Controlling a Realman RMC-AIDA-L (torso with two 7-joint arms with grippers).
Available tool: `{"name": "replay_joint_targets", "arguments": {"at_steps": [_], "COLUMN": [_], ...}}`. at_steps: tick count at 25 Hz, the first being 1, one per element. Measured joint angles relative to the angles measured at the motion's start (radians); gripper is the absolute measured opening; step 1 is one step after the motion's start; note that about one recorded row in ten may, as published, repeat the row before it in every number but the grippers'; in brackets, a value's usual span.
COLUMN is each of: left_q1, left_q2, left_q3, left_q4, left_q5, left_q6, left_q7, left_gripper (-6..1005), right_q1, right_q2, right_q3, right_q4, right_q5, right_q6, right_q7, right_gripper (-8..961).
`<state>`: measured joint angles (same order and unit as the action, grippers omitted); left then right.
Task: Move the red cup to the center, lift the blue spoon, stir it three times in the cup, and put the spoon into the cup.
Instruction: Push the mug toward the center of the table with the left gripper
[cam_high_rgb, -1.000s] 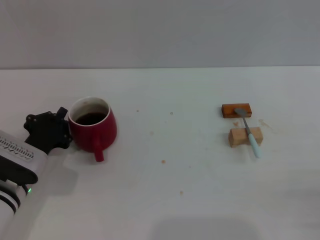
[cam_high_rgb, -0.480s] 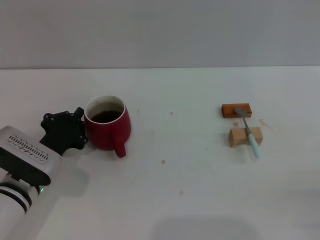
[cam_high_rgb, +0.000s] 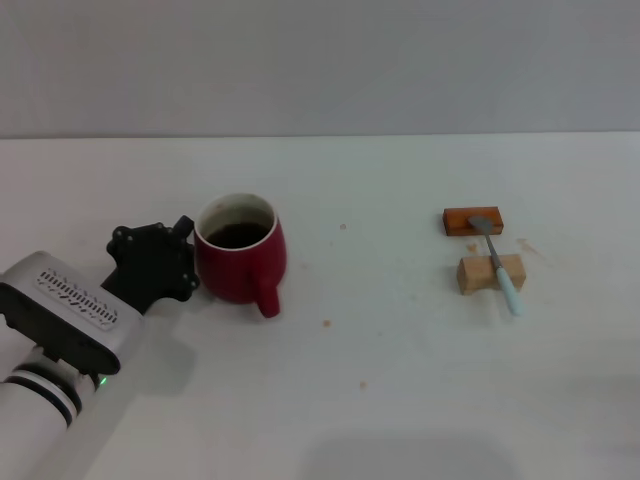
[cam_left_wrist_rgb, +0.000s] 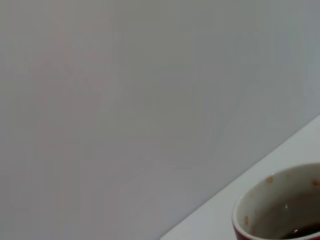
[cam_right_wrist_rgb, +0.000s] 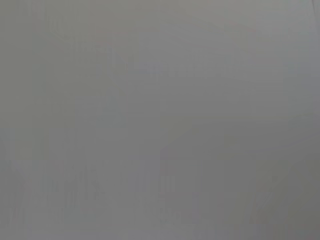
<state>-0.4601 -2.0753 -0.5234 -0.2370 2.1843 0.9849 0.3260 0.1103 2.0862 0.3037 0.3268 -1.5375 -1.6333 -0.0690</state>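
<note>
Red cup (cam_high_rgb: 240, 262) upright on white worktop (cam_high_rgb: 380, 400), dark liquid inside, loop handle pointing toward the near edge. Left gripper (cam_high_rgb: 185, 262) pressed against the cup's left side; black housing hides the fingers, so grip state cannot be told. Rim and white inside of the cup also seen close up in left wrist view (cam_left_wrist_rgb: 280, 207).

Well right of the cup: blue spoon (cam_high_rgb: 497, 263) lying across a tan wooden block (cam_high_rgb: 490, 272), grey bowl resting on an orange-brown block (cam_high_rgb: 473, 220) just behind, pale handle sticking out toward the near edge.

Right gripper out of sight; right wrist view plain grey.
</note>
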Motion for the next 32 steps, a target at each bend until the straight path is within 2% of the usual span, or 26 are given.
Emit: {"name": "replay_joint_targets", "arguments": {"at_steps": [5,19,32], "left_q1": [-0.005,-0.036,-0.054], "left_q2": [0.0,0.002,-0.003], "left_q3": [0.032,0.009,0.05], "left_q4": [-0.01,0.01,-0.033], "left_q5": [0.0,-0.005,-0.001], "left_q6": [-0.012,-0.035,-0.059], "left_q7": [0.001,0.003,0.004], "left_gripper": [60,70,80], "right_q1": [0.0,0.0,0.0], "right_q2": [0.0,0.0,0.0], "right_q3": [0.0,0.0,0.0], "right_q4": [0.0,-0.002,-0.001], "right_q5": [0.0,0.002,0.002], "right_q6": [0.0,0.004,0.005], "right_q7": [0.0,0.0,0.0], "right_gripper": [754,754,753]}}
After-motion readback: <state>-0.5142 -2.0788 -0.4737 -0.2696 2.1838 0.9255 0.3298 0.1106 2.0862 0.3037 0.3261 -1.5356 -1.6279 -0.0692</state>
